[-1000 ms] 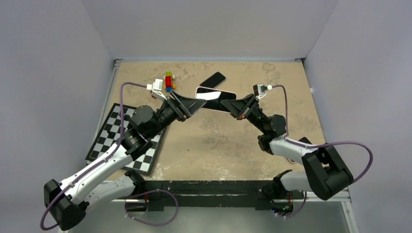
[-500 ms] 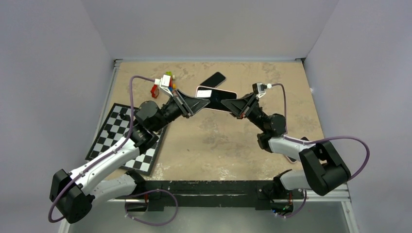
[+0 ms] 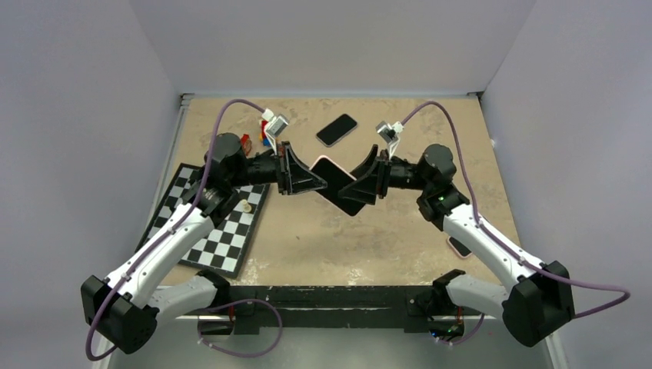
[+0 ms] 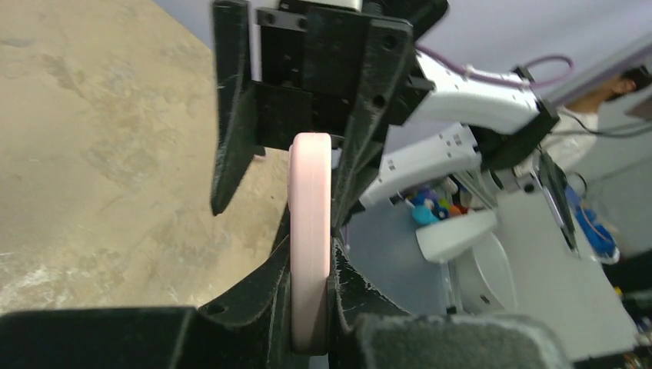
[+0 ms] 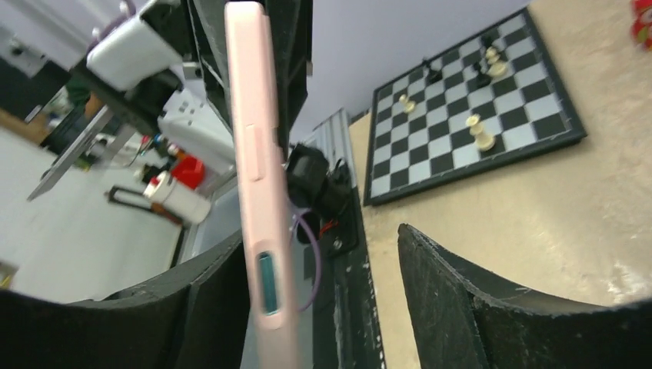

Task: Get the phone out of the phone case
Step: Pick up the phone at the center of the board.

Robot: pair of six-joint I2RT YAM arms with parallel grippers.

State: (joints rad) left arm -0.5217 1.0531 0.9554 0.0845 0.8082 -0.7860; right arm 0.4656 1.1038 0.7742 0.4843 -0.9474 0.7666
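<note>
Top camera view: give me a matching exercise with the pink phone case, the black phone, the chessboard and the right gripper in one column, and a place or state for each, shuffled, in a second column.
Column one
1. pink phone case
2. black phone
3. chessboard
4. right gripper

Column two
A. lying flat at the far side of the table
B. jaws open
C. clamped in the left gripper, held up off the table
D. at the table's left edge, with chess pieces standing on it

Pairs: 1-C, 2-A, 3-D, 4-B
</note>
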